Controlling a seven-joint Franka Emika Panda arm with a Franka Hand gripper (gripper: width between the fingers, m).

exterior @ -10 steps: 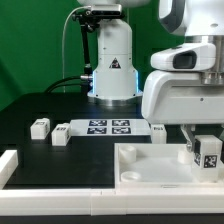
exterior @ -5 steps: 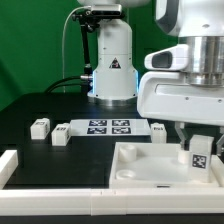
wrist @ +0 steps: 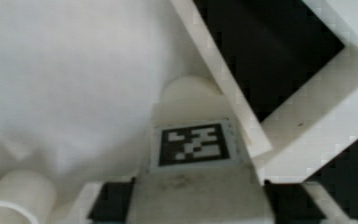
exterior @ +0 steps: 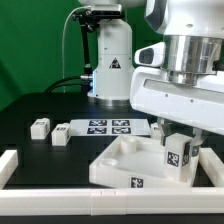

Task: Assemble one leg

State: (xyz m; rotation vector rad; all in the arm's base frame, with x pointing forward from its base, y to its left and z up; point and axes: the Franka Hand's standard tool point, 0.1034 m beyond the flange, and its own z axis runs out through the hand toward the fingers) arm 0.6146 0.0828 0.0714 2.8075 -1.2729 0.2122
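Note:
My gripper (exterior: 178, 158) is shut on a leg (exterior: 179, 160), a small white block with a black-and-white tag facing the camera. The leg stands in the right near corner of the large white tray-like piece (exterior: 125, 160), which sits turned at an angle on the table. In the wrist view the leg (wrist: 197, 140) stands between the black pads (wrist: 115, 196) with the tray surface (wrist: 69, 90) close beneath and a raised rim beside it. Two more legs (exterior: 40, 127) (exterior: 62, 134) lie at the exterior view's left, and another (exterior: 158, 129) lies just behind the tray.
The marker board (exterior: 108, 127) lies flat at the middle back. A white frame rail (exterior: 60, 188) runs along the front and a white block (exterior: 8, 163) stands at the left front. The robot base (exterior: 112, 60) stands behind.
The gripper with the leg has moved toward the exterior view's left and the arm has swung over the tray. The tray-like piece has turned and shifted left.

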